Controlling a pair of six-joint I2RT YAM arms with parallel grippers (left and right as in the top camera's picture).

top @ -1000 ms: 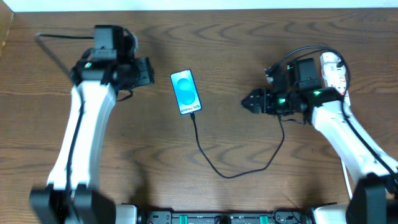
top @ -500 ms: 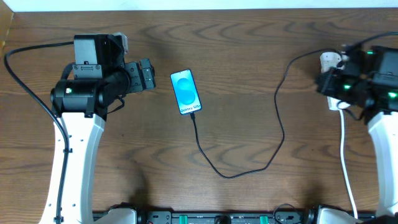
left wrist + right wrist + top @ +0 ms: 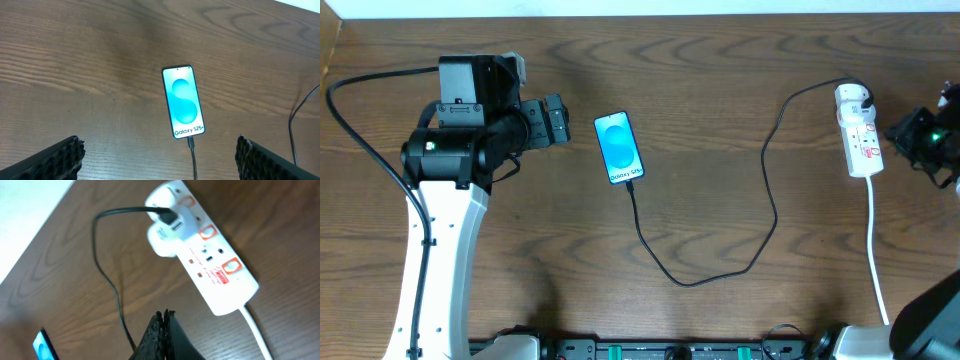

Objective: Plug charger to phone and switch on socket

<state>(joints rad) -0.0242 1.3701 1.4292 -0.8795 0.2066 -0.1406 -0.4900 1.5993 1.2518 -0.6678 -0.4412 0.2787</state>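
The phone lies face up on the wooden table, its blue screen lit. The charger cable is plugged into the phone's lower end. It loops across the table to a white adapter on the socket. The socket is a white power strip with red marks, lying at the far right. My left gripper is open and empty, to the left of the phone, with both fingers wide apart. My right gripper is shut on nothing, beside the socket at the table's right edge.
The socket's white lead runs from the strip toward the front edge. The left arm's thick black cable arcs over the far left. A white wall borders the table's back edge.
The right arm has pulled back to the right edge, uncovering the socket, and its gripper has shut. The left arm swung into its present pose with its gripper opened, then stayed still.
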